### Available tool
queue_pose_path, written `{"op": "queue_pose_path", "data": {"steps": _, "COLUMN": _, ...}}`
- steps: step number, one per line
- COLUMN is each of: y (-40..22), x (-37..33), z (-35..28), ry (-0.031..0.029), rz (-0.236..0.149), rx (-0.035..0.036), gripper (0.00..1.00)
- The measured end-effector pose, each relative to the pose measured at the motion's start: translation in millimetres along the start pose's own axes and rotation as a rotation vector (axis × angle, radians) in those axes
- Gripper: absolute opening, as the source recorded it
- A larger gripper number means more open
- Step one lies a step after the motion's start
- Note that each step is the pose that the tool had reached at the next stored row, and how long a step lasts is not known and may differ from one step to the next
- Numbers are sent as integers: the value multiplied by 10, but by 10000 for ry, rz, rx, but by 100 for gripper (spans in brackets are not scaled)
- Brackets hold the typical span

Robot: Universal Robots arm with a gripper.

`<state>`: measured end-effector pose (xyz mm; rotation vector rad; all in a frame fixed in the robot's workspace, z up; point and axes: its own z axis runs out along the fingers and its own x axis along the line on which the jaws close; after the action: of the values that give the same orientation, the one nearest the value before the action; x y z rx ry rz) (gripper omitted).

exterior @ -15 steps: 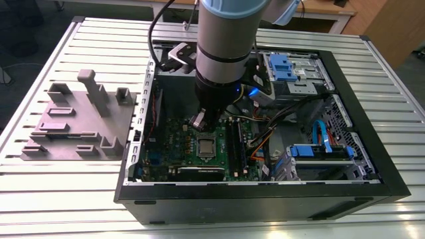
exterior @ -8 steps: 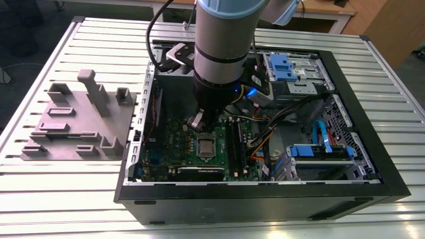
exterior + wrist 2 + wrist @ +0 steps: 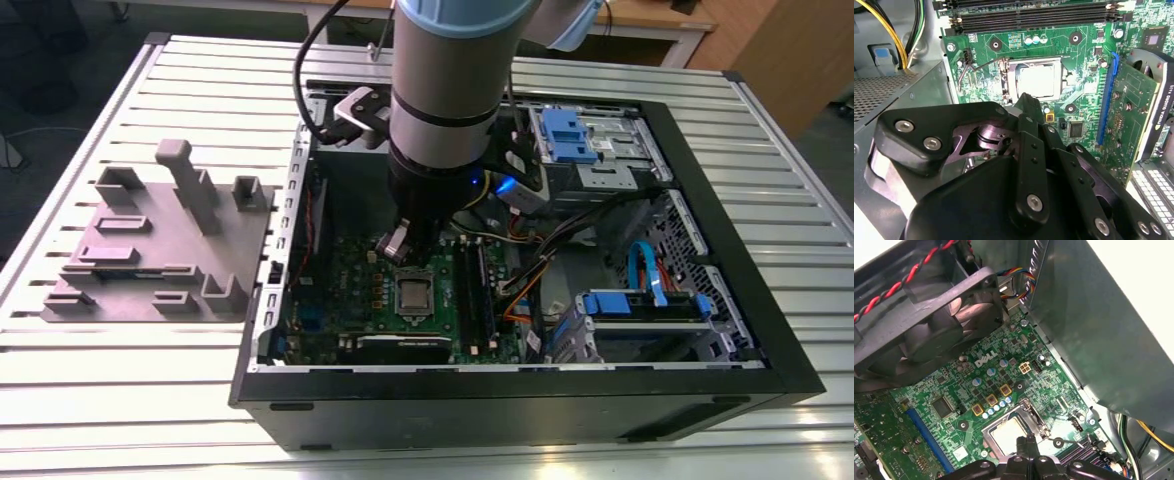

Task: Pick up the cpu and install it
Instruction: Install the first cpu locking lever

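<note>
One cpu (image 3: 1038, 81), seated in motherboard (image 3: 1089, 105) socket, install step apparently complete; gripper (image 3: 1026, 442) just above it, fully shut, empty.

The work surface is a table (image 3: 120, 380) of pale, ribbed aluminium slats running from the exterior view's left to its right. A dark grey floor (image 3: 54, 70) shows beyond the table edge at the exterior view's left. Along the top of that view stands a white-framed desk (image 3: 654, 30) with a wooden top. A wooden panel (image 3: 781, 55) occupies the exterior view's upper right corner. Lighting is even and diffuse, with soft reflections on the slats.
</note>
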<state>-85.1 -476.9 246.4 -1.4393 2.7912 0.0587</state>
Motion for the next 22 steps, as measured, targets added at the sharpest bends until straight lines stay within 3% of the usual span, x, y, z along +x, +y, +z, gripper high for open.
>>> {"op": "queue_pose_path", "data": {"steps": 5, "y": -12, "x": -19, "z": 10, "ry": 1, "rz": 0, "rx": -1, "gripper": 10}}
{"op": "queue_pose_path", "data": {"steps": 9, "y": -89, "x": -114, "z": 20, "ry": 2, "rz": 0, "rx": -4, "gripper": 10}}
{"op": "queue_pose_path", "data": {"steps": 13, "y": -83, "x": -190, "z": 34, "ry": -1, "rz": 2, "rx": -6, "gripper": 10}}
{"op": "queue_pose_path", "data": {"steps": 22, "y": -80, "x": -196, "z": 35, "ry": -13, "rz": 0, "rx": -15, "gripper": 10}}
